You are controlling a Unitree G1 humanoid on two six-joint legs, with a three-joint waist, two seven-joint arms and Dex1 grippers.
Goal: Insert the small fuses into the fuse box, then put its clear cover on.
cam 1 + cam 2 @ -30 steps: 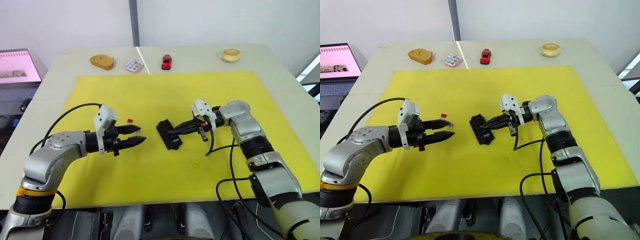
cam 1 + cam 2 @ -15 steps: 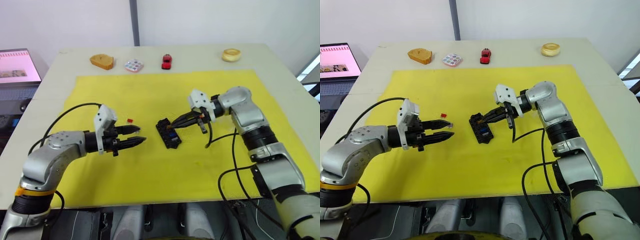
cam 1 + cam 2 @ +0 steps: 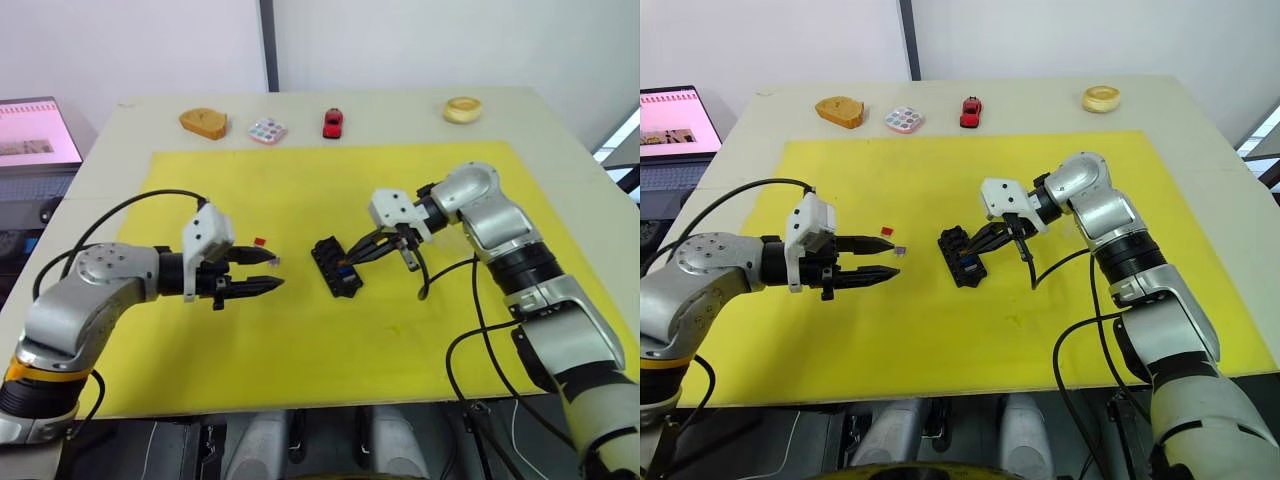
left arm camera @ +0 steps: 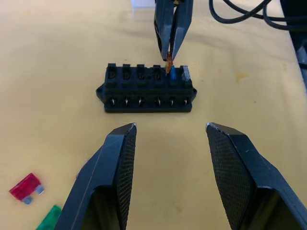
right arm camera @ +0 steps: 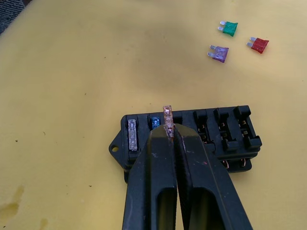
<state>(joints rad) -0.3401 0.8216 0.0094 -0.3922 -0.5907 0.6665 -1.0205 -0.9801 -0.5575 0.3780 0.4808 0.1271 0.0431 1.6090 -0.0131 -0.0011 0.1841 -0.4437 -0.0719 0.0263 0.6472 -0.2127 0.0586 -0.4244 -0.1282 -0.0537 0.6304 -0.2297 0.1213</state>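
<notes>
The fuse box [image 5: 187, 136], black, lies on the yellow mat [image 3: 300, 340] near the middle, between the two arms; its long axis runs diagonally across the mat, slots facing up. Six slots in a row: the end slot holds a grey fuse [image 5: 132, 135], the next a blue-teal fuse [image 5: 155, 123], and the four slots beyond those two stand open, metal contacts visible. The right gripper [image 5: 169, 132] has its fingers pinched together on an amber fuse [image 5: 167, 116], held upright just over the third slot; whether its blades have entered the slot cannot be told. Loose fuses lie on the mat to the left of the box, well apart from it: a purple fuse [image 5: 218, 53], a green fuse [image 5: 230, 28] and a red fuse [image 5: 259, 44], close to one another and lying flat. The left gripper [image 4: 170, 127] hovers over the mat beside these, pointing toward the box, its fingers partly open and holding nothing. At the far edge of the table [image 3: 400, 105], off the mat: a red toy car [image 3: 333, 123], a small round palette [image 3: 268, 131], a bread-like piece [image 3: 204, 123] and a ring-shaped piece [image 3: 462, 109].
</notes>
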